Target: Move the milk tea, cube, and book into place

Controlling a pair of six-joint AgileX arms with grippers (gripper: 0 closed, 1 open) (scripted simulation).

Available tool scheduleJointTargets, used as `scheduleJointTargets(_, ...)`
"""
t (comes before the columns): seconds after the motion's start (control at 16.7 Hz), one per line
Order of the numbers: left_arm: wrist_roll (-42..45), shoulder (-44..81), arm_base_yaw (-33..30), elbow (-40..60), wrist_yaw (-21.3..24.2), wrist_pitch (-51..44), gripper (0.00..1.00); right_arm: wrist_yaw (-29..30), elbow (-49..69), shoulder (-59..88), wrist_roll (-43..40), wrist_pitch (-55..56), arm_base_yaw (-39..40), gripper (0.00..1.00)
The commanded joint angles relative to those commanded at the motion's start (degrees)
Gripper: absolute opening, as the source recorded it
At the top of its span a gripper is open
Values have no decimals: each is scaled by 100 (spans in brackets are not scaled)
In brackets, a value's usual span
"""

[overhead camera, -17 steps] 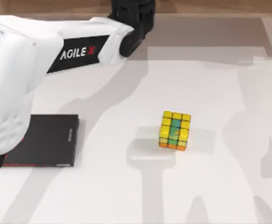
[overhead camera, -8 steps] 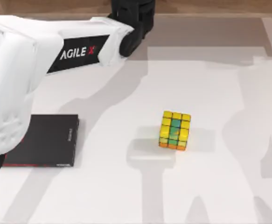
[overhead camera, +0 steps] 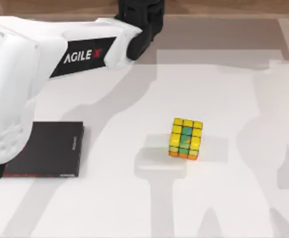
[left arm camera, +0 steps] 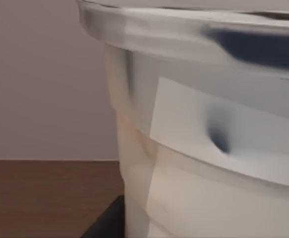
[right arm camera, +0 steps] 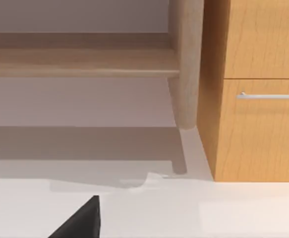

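The cube (overhead camera: 186, 138), mostly yellow with a green stripe and an orange side, rests on the white table right of centre, with no gripper near it. My left arm stretches across the table's upper left, and its black gripper (overhead camera: 140, 22) is at the far edge. In the left wrist view the milk tea (left arm camera: 208, 148), a pale translucent cup with a white label, sits right against that gripper, which is shut on it. A dark part of my right gripper (right arm camera: 80, 223) hangs low over the white table. The book is at the table's left.
A flat black volume with red lettering (overhead camera: 47, 148) lies at the table's left, partly under my left arm. A wooden cabinet with a drawer handle (right arm camera: 256, 94) and a wooden post (right arm camera: 186, 64) stand beyond the table's edge.
The shadow at the table's right edge has shifted slightly. The left arm, the cube and the black volume have not moved.
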Motion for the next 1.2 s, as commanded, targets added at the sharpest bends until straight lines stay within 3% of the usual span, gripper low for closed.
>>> scheduleJointTargets(0.36, 7, -97, -50, -88, -60, 54, 0, 0, 0, 0, 0, 0, 0, 100)
scheduleJointTargets(0.84, 45, -1313, -453, -2005, -439, 596, 0, 0, 0, 0, 0, 0, 0, 100)
scheduleJointTargets(1.2, 42, -1449, -514, -2141, -528, 723, 0, 0, 0, 0, 0, 0, 0, 100)
